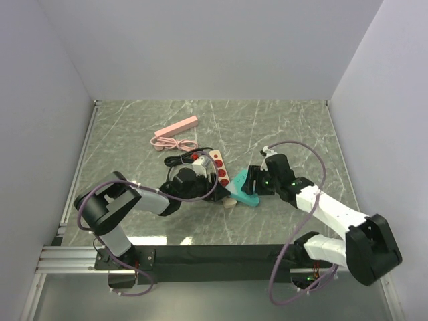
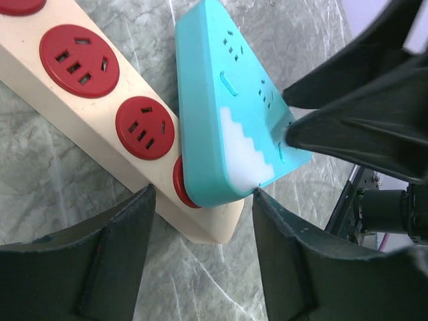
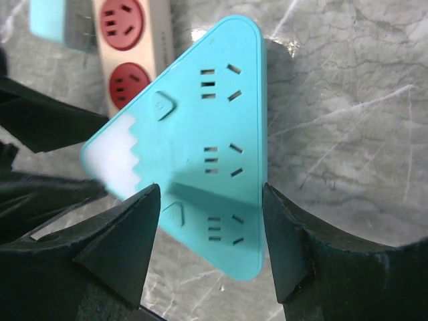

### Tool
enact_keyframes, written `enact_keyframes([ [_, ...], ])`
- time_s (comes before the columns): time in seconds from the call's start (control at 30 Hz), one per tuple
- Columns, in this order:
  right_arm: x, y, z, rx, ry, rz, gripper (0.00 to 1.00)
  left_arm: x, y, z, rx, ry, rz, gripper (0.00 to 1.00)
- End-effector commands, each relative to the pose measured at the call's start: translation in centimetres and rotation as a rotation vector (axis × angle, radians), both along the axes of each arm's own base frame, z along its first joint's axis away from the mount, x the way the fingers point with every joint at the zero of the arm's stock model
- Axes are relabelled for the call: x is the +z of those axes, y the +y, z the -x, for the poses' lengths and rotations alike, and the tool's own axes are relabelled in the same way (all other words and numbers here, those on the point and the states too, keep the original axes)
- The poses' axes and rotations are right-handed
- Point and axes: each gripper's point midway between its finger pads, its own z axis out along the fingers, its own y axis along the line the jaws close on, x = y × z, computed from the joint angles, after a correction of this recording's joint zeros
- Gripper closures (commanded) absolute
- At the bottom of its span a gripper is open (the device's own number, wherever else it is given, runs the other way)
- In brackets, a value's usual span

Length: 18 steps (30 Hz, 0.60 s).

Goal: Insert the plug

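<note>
Centrally, near my bases, the teal triangular strip [image 3: 221, 114] lies socket-face up. One of its corners rests across the near end of the beige strip [image 2: 73, 117] and covers part of that strip's last red socket [image 2: 180, 185].

My right gripper [image 3: 210, 190] straddles another corner of the teal body. Its fingers stand partly apart, one at each edge of the casing. I cannot tell whether the pads press on the casing or merely flank it.

My left gripper [image 2: 204, 192] faces it from the opposite side, jaws likewise partly apart. The beige strip's end and the teal corner lie between them, and contact cannot be judged here either.

The housing on my left wrist, pale teal, appears at the upper left of the right wrist view. It sits above the table. I cannot pick out the plug with certainty from above.

Farther back on the marbled table [image 1: 281, 127], well apart from both hands, lies a pink strip [image 1: 176, 129] with its pink cord [image 1: 175, 144] looped beside it.
</note>
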Motion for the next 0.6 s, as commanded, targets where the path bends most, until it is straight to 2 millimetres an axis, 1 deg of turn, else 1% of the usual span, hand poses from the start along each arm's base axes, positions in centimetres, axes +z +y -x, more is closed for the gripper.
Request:
enact_keyframes([
  [0.0,2.5,0.8,0.0,-0.005,-0.088,-0.004,0.32,-5.1,3.1,0.8,0.077,0.097,-0.159,0.37],
  [0.07,3.3,1.2,0.0,-0.004,-0.120,-0.012,0.32,-5.0,3.3,0.7,0.085,0.091,-0.162,0.39],
  [0.17,3.5,1.6,-0.4,-0.009,-0.137,-0.008,0.34,-5.2,3.3,0.8,0.083,0.093,-0.166,0.43],
  [0.3,3.9,3.0,-0.7,0.017,-0.160,-0.021,0.36,-5.7,3.5,1.1,0.083,0.113,-0.161,0.46],
  [0.4,3.9,3.5,-1.2,0.011,-0.175,0.001,0.39,-5.9,3.7,1.2,0.084,0.117,-0.159,0.47],
  [0.43,3.8,3.8,-1.3,0.013,-0.179,0.006,0.43,-5.9,3.7,1.2,0.087,0.116,-0.160,0.47],
  [0.53,4.7,4.9,-1.8,0.021,-0.203,-0.017,0.48,-6.1,3.8,1.3,0.086,0.122,-0.162,0.48],
  [0.57,4.7,4.9,-1.9,0.015,-0.210,-0.005,0.50,-6.2,3.8,1.4,0.084,0.125,-0.162,0.49],
])
